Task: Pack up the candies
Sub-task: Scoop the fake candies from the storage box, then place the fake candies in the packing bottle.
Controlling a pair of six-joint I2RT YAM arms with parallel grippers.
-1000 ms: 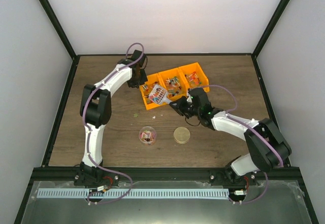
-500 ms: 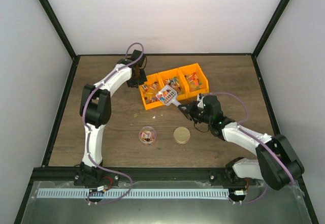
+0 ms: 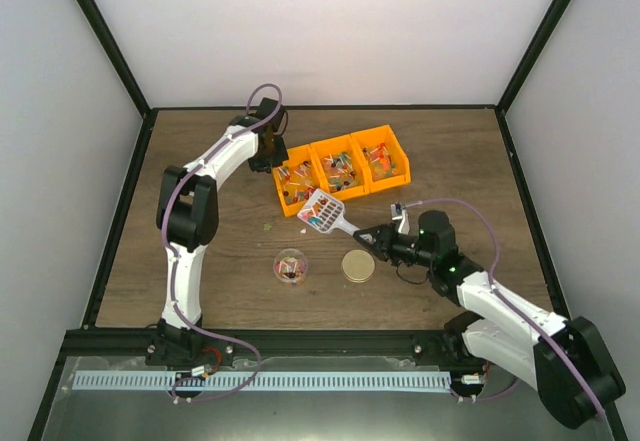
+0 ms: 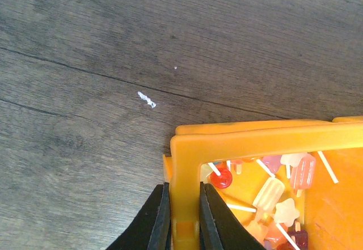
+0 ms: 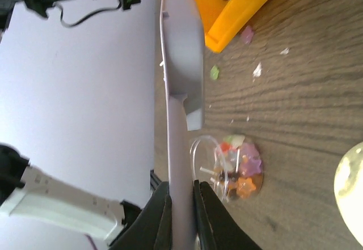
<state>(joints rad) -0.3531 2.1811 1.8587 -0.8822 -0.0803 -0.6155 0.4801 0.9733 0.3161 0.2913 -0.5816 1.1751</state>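
The left arm (image 3: 188, 211) rises from its base at the near left, bends at the elbow and reaches far and slightly right to the left end of the bins (image 4: 255, 135). Its wrist is turned down, and the left claw (image 4: 182, 204) is clenched on the left bin's side wall, one finger outside and one inside. The left wrist view shows the orange rim pinched between the two black fingers (image 4: 160, 216).

The right arm (image 3: 500, 301) is raised above the table. It runs from its base at the near right out to an elbow at the near right corner of the view, then stretches left across the table (image 3: 450, 151). The right claw (image 3: 372, 238) grips the handle of a white scoop (image 3: 320, 213), its fingers closed flat against it. The handle points near-right into the claw and the bowl points far-left. The bowl hangs over the table just on the near side of the left bin, and I cannot tell whether it touches the wood.

The candies (image 3: 318, 211) are in three places. A small mixed heap sits in the scoop's bowl, more fill the three bins, and some lie in a clear round jar (image 3: 277, 261) on the table, nearer than the scoop and a little to its left. A round gold lid (image 3: 358, 266) lies flat just right of the jar, apart from it. A green crumb (image 3: 266, 227) sits on the wood left of the scoop.
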